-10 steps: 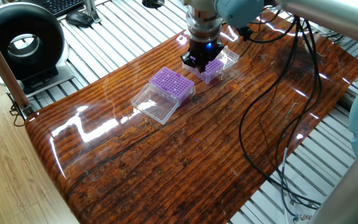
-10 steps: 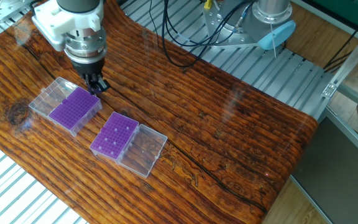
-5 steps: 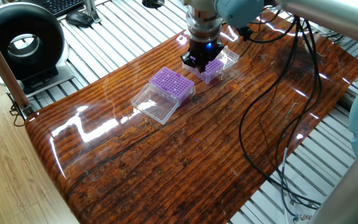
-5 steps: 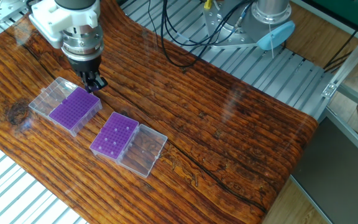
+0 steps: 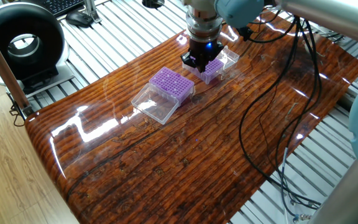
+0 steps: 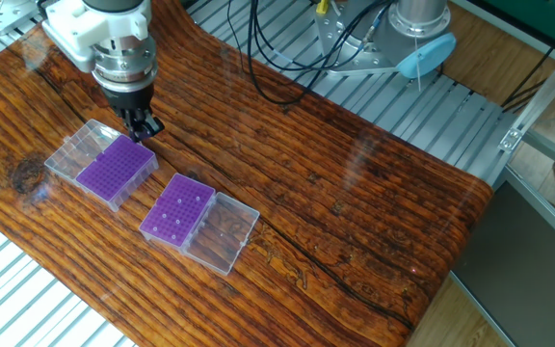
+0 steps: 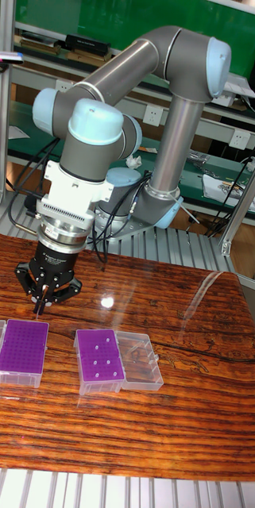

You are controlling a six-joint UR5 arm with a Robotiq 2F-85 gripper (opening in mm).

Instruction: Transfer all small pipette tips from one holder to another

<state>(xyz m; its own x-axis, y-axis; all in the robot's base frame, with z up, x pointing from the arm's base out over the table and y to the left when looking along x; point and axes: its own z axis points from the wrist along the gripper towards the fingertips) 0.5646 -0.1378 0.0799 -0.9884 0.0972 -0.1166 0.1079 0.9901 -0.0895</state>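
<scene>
hand (image 7: 41, 305): hovers just above the far edge of the empty box, fingers close together; a thin pale thing may sit between them, too small to tell, so grip cannot be judged
empty box (image 6: 116, 165): purple rack, dense dotted grid, clear lid open flat beside it
tips (image 7: 21, 346): nearly all in the sparse box
sparse box (image 6: 179, 209): just beside the empty box, clear lid open, only about five pale tips (image 7: 100, 358) showing
progress: early, judged from the empty box; most transfers left
counter (image 6: 355, 202): wood, both boxes on it
</scene>
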